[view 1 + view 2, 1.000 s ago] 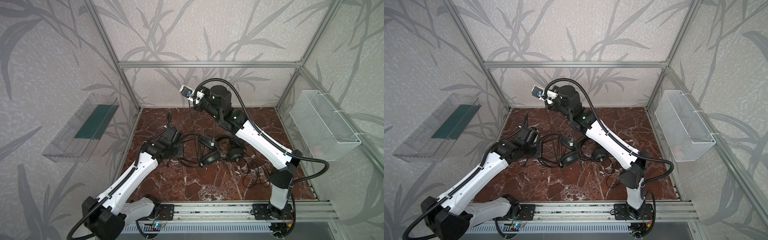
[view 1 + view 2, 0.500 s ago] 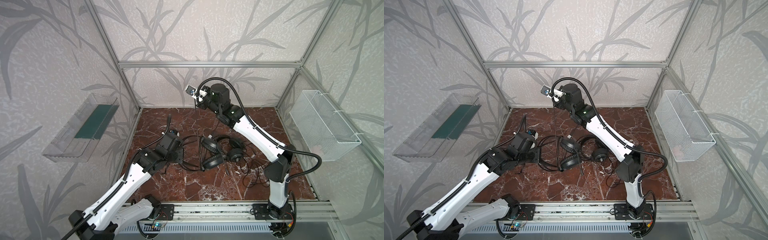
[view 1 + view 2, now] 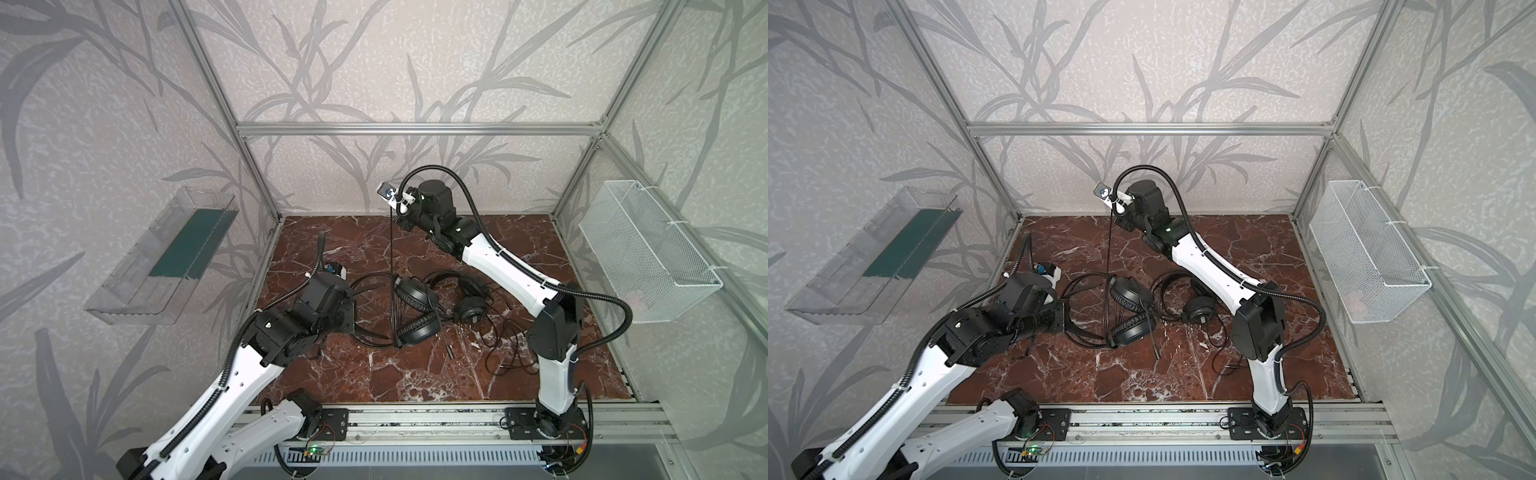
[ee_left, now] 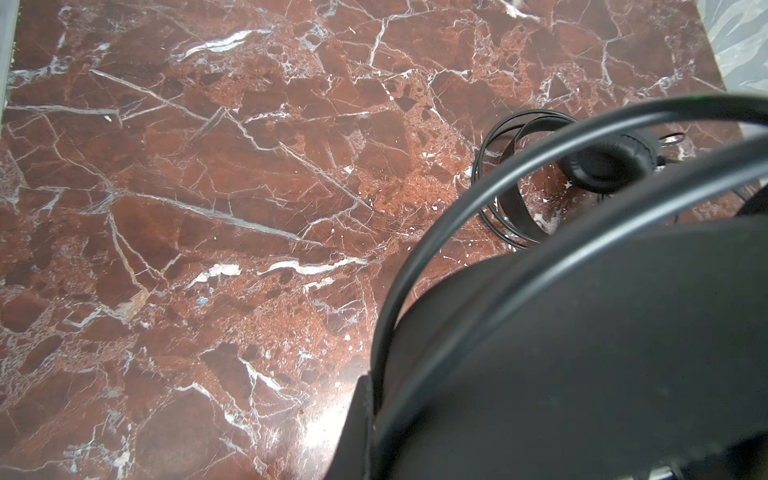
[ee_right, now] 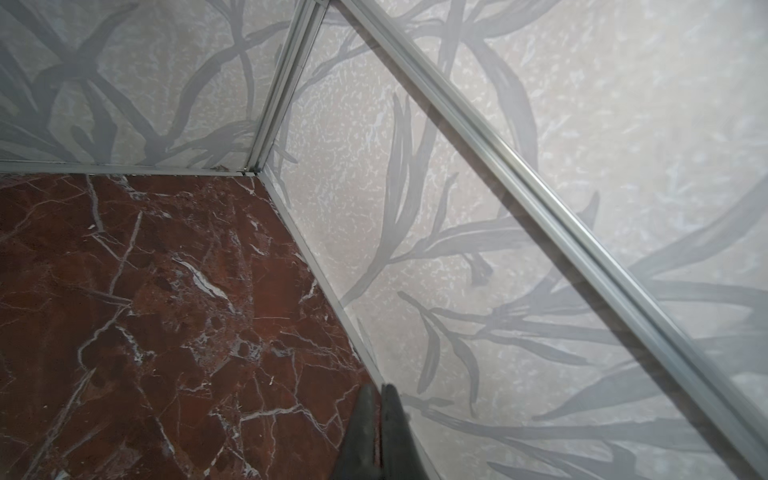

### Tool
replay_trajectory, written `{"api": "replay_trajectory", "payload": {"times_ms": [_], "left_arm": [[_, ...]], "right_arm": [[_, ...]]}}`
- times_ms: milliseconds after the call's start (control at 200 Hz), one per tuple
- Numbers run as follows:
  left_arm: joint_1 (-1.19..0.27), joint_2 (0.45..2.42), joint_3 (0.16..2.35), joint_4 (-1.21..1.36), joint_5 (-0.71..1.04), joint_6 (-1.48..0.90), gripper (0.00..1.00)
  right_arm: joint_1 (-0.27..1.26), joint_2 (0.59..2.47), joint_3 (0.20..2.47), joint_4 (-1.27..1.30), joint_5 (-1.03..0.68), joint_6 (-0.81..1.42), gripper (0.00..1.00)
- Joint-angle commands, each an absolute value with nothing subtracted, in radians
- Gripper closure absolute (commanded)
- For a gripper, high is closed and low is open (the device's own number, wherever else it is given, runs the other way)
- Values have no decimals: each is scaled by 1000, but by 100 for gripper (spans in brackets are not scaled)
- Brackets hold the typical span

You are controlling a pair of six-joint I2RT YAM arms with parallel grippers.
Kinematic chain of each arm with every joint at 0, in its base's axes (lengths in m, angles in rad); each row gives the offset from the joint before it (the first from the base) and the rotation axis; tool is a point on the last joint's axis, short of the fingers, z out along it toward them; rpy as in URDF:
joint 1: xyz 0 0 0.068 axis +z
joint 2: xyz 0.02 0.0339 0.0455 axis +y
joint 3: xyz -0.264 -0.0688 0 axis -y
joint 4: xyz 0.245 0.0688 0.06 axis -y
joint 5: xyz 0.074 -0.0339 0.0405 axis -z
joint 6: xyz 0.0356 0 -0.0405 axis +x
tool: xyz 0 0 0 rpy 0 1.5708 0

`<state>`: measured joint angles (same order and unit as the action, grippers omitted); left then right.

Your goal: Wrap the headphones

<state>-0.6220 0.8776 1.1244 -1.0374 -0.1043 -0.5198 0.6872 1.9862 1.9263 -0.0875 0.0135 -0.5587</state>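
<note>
Headphones (image 3: 415,316) hang in the air over the middle of the red marble counter (image 3: 415,374), earcups stacked near and far, wire headband arcing left. A second headset (image 3: 467,299) rests just to their right, half under the right arm, its loose cable (image 3: 503,345) sprawled toward the near right. The left gripper (image 3: 347,318) is raised at the left side of the first pair, jaws closed on their headband (image 4: 457,216). The right gripper (image 3: 397,216) is raised at the far side, jaws pressed together on a thin cable (image 3: 392,270) that runs taut straight down to the first pair.
</note>
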Motion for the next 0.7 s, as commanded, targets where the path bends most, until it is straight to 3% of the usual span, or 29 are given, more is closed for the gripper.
{"api": "replay_trajectory", "payload": {"times_ms": [0,355,695], "left_arm": [[-641,849,1228,-1075,-44,-527,100],[-640,976,1567,-1153,-75,-545,100],[-640,1094,1818,-1200,-55,-552,100]], "right_arm": [[647,1935,1845,15,-45,-434,100],[642,1870,1564,153,-210,-266,93],[641,1876,1376,346,-313,-109,68]]}}
